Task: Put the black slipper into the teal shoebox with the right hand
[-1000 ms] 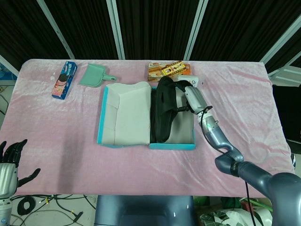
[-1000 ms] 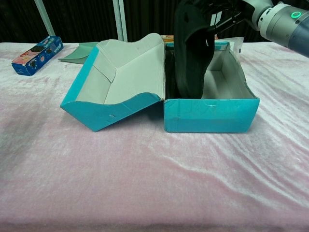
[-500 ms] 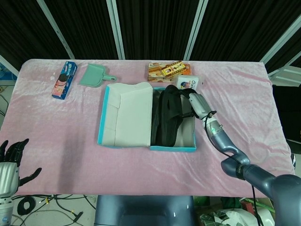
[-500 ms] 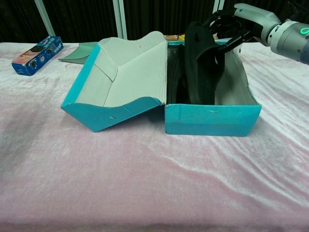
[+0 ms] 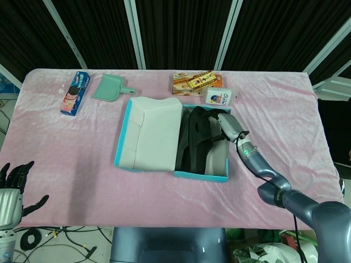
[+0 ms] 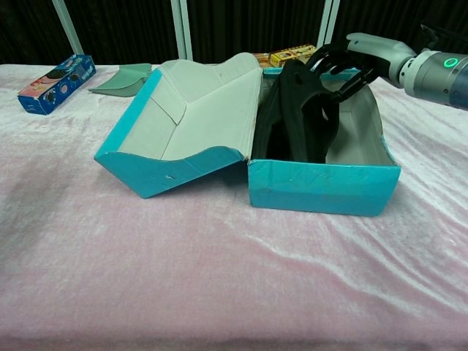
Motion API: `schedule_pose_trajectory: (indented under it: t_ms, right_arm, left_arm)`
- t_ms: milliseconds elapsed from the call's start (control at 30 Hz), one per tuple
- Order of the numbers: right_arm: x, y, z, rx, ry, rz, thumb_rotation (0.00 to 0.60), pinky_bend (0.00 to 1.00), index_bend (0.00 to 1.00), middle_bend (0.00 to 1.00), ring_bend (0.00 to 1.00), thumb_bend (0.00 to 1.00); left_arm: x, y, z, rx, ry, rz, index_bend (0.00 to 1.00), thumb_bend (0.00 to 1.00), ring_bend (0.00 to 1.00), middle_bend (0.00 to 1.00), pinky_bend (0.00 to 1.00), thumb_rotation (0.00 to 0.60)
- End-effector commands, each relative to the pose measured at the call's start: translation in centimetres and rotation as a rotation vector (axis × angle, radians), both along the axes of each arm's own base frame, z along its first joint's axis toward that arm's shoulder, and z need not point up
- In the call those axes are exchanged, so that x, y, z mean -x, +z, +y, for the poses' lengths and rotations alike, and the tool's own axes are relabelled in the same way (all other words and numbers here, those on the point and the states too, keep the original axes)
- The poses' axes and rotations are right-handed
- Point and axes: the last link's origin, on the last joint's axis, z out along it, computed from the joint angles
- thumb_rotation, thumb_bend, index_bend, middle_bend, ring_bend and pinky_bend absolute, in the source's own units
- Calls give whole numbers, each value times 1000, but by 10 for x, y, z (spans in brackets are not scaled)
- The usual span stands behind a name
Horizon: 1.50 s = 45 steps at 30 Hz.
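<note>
The black slipper (image 5: 196, 139) stands on its edge inside the teal shoebox (image 5: 200, 174), leaning against the box's left side. From the chest view the slipper (image 6: 300, 117) rises a little above the front wall of the shoebox (image 6: 322, 189). My right hand (image 5: 226, 124) is over the box's far right part, its fingers curled around the slipper's top edge (image 6: 344, 67). The box's lid (image 5: 151, 134) lies open to the left. At the bottom left corner of the head view my left hand (image 5: 13, 183) hangs off the table, fingers spread and holding nothing.
A blue cookie pack (image 5: 74, 93) and a green dustpan (image 5: 109, 87) lie at the back left. An orange and yellow carton (image 5: 196, 82) and a small white packet (image 5: 220, 97) sit just behind the shoebox. Pink cloth covers the table.
The slipper has come down from above the box to stand inside it, with my right hand lowering along with it. The box and lid shifted slightly. The left hand stayed put.
</note>
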Motion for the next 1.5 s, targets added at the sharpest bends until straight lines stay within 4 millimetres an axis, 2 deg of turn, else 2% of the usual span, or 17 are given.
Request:
schedule_pose_trajectory:
  t_ms: [33,100,200,433,733,867,1100,1133,1200,1267,1333,1400,1500]
  right_arm:
    - [0,-1,0,-28,0,28,600,78,297,217,23,140]
    - [1,-1,1,-41,3,46,600,69,120,88,0,140]
    - [0,2,3,-49,11,59,600,59,4,2,0,140]
    - [-6,17,6,-19,42,41,600,38,0,0,0,140]
    - [-8,45,20,-34,78,125,600,19,0,0,0,128]
    - [-3,58,31,-50,79,198,600,8,0,0,0,21]
    - [7,60,38,-47,35,265,600,8,0,0,0,13]
    - [7,60,40,-37,37,256,600,8,0,0,0,53]
    - [4,62,44,-20,45,223,600,8,0,10,0,277]
    - [0,67,50,-1,71,194,600,8,35,84,0,561]
    - [-3,71,57,14,100,171,600,8,113,165,0,723]
    - [-7,73,64,16,125,154,600,8,166,203,0,819]
    - [-9,72,74,6,161,163,600,8,193,218,0,871]
  left_arm:
    - [0,0,0,1,1,0,96,0,146,180,0,600]
    - [0,0,1,2,1,0,96,0,146,180,0,600]
    - [0,-1,1,3,-1,-1,95,0,146,180,0,600]
    - [1,-1,2,4,-3,-5,91,0,146,180,0,600]
    - [1,-1,2,4,-12,-3,84,0,146,180,0,600]
    - [-1,0,3,5,-19,0,81,0,145,177,0,600]
    - [-4,-1,4,11,-31,0,76,0,146,176,0,600]
    - [-4,0,4,10,-31,0,76,0,146,176,0,600]
    - [-4,1,4,8,-32,0,76,0,146,177,0,600]
    - [-5,1,4,8,-36,2,76,0,146,176,0,600]
    - [-6,1,5,10,-41,2,76,0,146,176,0,600]
    - [-8,0,6,13,-48,2,76,0,146,176,0,600]
    - [-9,-2,7,21,-51,0,76,0,146,176,0,600]
